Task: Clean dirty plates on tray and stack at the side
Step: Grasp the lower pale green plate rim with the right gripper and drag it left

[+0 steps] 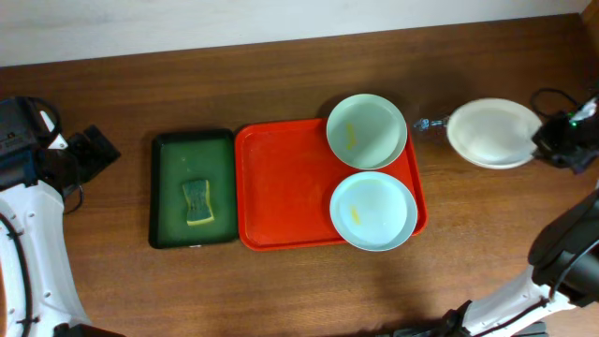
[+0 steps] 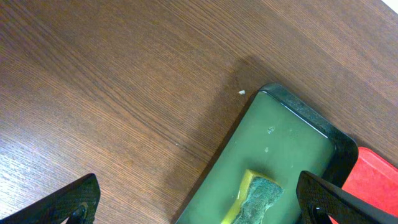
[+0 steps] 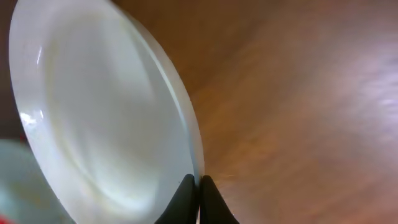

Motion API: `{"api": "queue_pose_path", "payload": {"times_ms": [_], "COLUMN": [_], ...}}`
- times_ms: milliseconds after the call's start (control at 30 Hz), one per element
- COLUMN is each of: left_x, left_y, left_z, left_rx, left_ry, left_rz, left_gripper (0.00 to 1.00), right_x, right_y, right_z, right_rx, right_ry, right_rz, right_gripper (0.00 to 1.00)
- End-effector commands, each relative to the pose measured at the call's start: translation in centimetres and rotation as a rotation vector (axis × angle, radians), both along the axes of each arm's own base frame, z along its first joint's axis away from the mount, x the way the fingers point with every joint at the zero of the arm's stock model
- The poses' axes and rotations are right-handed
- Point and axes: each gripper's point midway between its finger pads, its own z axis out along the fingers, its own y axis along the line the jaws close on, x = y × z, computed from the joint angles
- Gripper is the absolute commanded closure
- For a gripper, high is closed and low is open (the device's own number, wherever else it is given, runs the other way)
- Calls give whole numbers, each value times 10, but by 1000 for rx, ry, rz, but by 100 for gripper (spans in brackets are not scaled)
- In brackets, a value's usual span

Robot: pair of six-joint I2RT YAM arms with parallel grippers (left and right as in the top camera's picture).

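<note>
The red-orange tray (image 1: 281,187) holds two mint-green plates on its right side: one (image 1: 366,131) overlaps the far rim, the other (image 1: 373,211) lies at the near right corner. Each shows a yellow smear. A white plate (image 1: 491,131) sits right of the tray, off it. My right gripper (image 1: 545,140) is shut on its right rim. The right wrist view shows the white plate (image 3: 93,112) pinched at its edge by my right gripper (image 3: 199,186). My left gripper (image 1: 94,148) hovers left of the trays, wide open and holding nothing (image 2: 198,183).
A dark green tray (image 1: 173,187) lies against the red tray's left side, with a yellow-green sponge (image 1: 197,203) in it. In the left wrist view the sponge (image 2: 258,199) lies between the fingers. A small shiny object (image 1: 426,123) lies by the white plate's left edge.
</note>
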Motion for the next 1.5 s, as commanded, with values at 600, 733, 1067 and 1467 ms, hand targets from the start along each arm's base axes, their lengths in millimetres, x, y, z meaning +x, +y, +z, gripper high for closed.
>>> {"api": "queue_pose_path", "payload": {"times_ms": [600, 733, 1067, 1467], "left_x": [0, 0, 0, 0], "left_y": [1, 1, 1, 1], "left_z": [3, 3, 3, 3], "left_rx": [-8, -8, -8, -8], "left_ry": [-11, -11, -11, -11], "left_rz": [11, 11, 11, 11], "left_gripper": [1, 1, 1, 1], "right_x": [2, -13, -59, -61], "right_y": [66, 90, 209, 231], "right_z": [-59, -2, -39, -103], "right_rx": [-5, 48, 140, 170], "right_ry": [111, 198, 451, 369], "right_rz": [209, 304, 714, 713], "right_gripper": [59, 58, 54, 70]}}
